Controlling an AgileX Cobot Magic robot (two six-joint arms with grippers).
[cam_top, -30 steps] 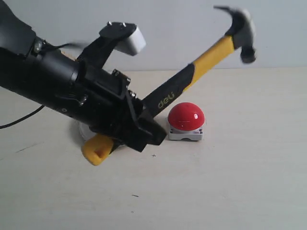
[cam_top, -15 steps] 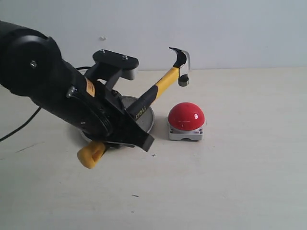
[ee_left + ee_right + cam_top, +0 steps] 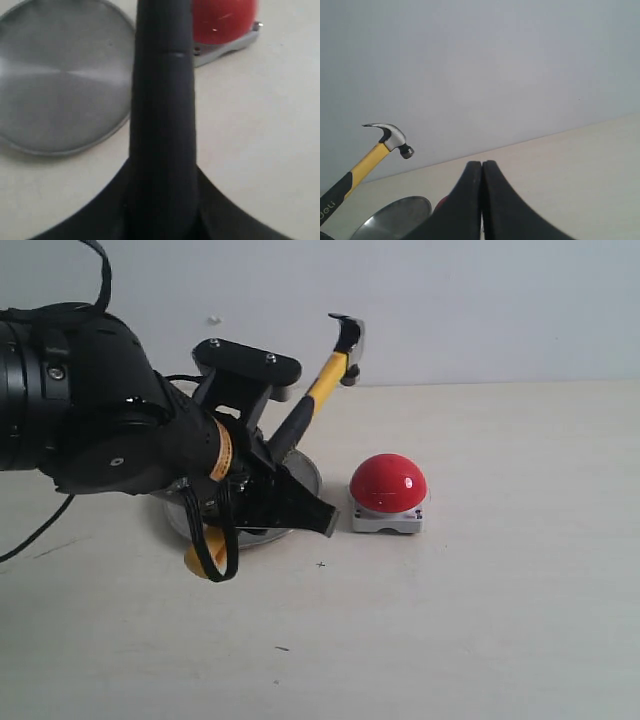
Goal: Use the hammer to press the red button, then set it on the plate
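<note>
**Item 1. Hammer** [image 3: 325, 380]: claw hammer with a dark steel head, a yellow neck and a black grip.
- It is held off the bench [image 3: 480, 620] at a slant.
- In the exterior view the head points to about 1 o'clock from the grip, up against the pale wall [image 3: 480, 300].
- The yellow looped end hangs at about 7 o'clock, low by the plate's near edge. Whether it touches the plate cannot be told.
- The head is well clear of the red button.
- The left wrist view shows the black grip [image 3: 162, 100] running down the middle of the frame. The right wrist view shows the head and neck [image 3: 367, 162].

**Item 2. Left pincer** [image 3: 295, 502]: clenched around the hammer's black grip, above the plate.

**Item 3. Right pincer** [image 3: 482, 166]: clenched on nothing, its two fingers pressed flat together and raised above the bench.

**Item 4. Plate** [image 3: 308, 472]: round, shallow, silver metal.
- It lies flat on the bench, and the left arm covers most of it in the exterior view.
- Its brushed face is bare in the left wrist view [image 3: 60, 85]. It also appears in the right wrist view [image 3: 390, 220].

**Item 5. Red button** [image 3: 388, 483]: glossy red dome on a square grey-white base.
- It sits on the bench at 3 o'clock of the plate, just beside it and not touching.
- It is also seen in the left wrist view [image 3: 222, 20].
</note>
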